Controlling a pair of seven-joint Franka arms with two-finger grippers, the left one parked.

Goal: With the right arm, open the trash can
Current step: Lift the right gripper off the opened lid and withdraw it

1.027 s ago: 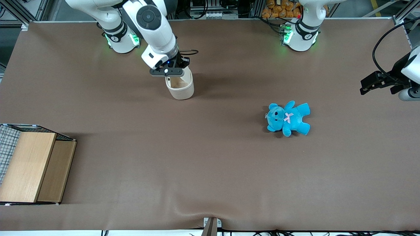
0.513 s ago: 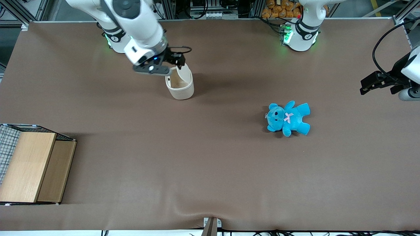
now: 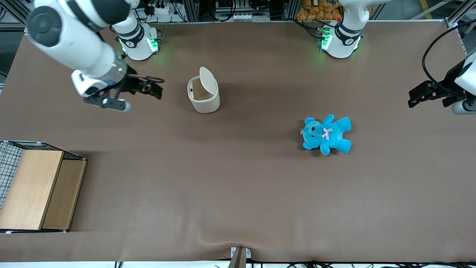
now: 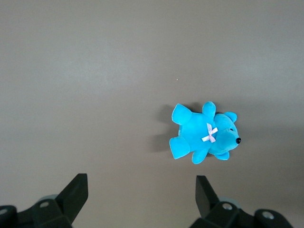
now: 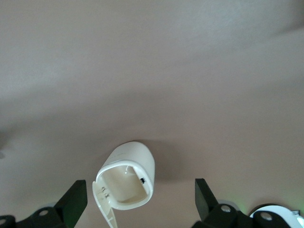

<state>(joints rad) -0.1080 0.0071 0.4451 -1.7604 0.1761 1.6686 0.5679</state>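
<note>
The trash can (image 3: 203, 97) stood on the table (image 3: 238, 193) w/ its lid (image 3: 207, 80) flipped upright, so the opening looked done. The gripper (image 3: 143, 89) hung released, holding nothing, well apart from the can toward the working arm's end of the table.
</note>
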